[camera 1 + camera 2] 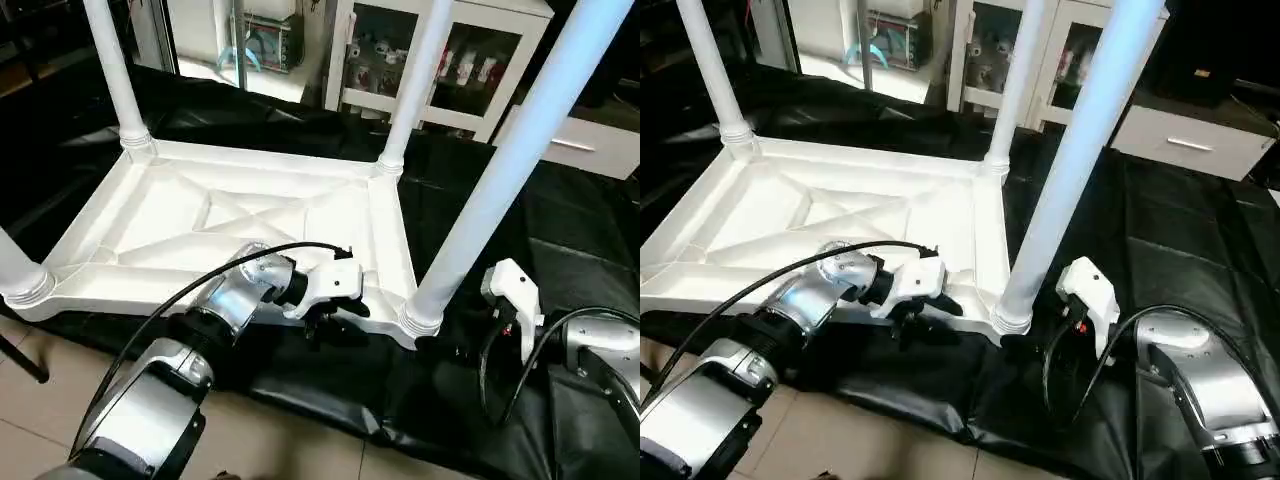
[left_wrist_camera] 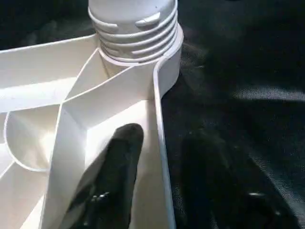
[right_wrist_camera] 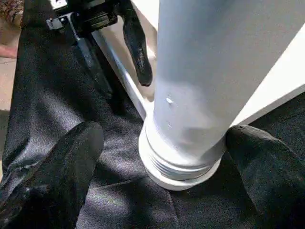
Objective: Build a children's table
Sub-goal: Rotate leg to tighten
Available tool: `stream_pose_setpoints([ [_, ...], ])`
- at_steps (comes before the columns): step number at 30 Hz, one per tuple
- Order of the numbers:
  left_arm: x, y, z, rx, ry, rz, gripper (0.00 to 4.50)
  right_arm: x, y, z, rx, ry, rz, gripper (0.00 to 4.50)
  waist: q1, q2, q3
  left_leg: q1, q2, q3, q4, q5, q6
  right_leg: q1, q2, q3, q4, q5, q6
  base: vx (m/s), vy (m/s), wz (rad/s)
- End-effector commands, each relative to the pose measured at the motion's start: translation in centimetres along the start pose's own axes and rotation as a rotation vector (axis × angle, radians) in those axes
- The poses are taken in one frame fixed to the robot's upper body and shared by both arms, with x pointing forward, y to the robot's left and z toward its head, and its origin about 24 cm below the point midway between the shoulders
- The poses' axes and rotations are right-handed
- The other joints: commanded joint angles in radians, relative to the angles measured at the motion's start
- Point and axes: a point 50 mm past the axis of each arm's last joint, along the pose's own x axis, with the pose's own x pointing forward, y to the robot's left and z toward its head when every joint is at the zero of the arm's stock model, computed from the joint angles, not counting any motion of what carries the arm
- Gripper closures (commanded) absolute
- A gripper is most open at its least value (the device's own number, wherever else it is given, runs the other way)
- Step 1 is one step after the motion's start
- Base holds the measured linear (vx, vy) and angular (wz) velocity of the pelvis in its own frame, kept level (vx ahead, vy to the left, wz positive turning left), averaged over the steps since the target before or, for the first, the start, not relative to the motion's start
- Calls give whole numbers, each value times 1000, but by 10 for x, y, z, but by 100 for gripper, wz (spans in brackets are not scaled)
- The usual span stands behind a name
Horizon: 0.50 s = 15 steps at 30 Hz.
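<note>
- The tabletop [image 1: 240,225] lies upside down on a black sheet [image 1: 560,250], its X-ribbed underside facing up, with all four legs standing upright in the corner sockets.
- Seen from the head camera, the far legs rise at about 11 o'clock [image 1: 118,75] and 1 o'clock [image 1: 415,85] of the tabletop; a near leg [image 1: 20,275] stands at 8 o'clock, and the other near leg [image 1: 510,165] stands at 4 o'clock, leaning across the view.
- The left gripper [image 1: 335,318] sits at the tabletop's near rim, toward 5 o'clock, just short of the 4 o'clock leg's socket [image 1: 420,318].
- Its fingers straddle that rim wall and are parted: in the left wrist view one finger [image 2: 116,176] lies inside the tabletop a little apart from the wall, the other [image 2: 209,186] is outside over the black sheet. Neither visibly presses the wall, so the jaws stand partly open around the rim rather than clamping it.
- The ribbed end [image 2: 136,36] of the leg is seated in its socket straight ahead of these fingers.
- The right gripper [image 1: 1080,320] is at 3 o'clock of that same leg's base, just beside it.
- Its fingers are spread wide: in the right wrist view one finger [image 3: 62,176] and the other [image 3: 267,167] flank the leg's base [image 3: 181,162], both apart from it, with nothing held.
- The left gripper [image 3: 119,52] shows beyond the leg in that view, at the rim.
</note>
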Motion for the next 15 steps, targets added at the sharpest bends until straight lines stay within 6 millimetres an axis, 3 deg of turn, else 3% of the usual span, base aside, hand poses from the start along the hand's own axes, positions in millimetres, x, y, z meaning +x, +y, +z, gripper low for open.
stream_pose_setpoints([
  [1, 1, -4, -8, -19, 63, -26, 255, -1, -1, 5, -24, -3, 2, 0, -2, -7, -57, 15, 31, -12, -73, -215, 57, 48, -48, 30, -62, -200, -222, 0, 0, 0],
  [5, 1, -3, -10, -42, 62, -5, 267, 0, -1, 5, -25, -6, 7, 0, -2, -10, -57, 14, 31, -12, -73, -230, 50, 48, -49, 30, -66, -239, -211, 0, 0, 0],
  [14, 3, -1, -13, -92, 63, 38, 351, 2, -3, 7, -31, -8, 12, 0, -2, -12, -55, 14, 30, -13, -74, -241, 49, 45, -49, 29, -70, -274, -199, 0, 0, 0],
  [15, 2, 0, -14, -95, 68, 46, 352, 3, -3, 8, -32, -9, 15, 0, -2, -17, -55, 15, 30, -13, -74, -247, 48, 45, -50, 28, -71, -293, -193, 0, 0, 0],
])
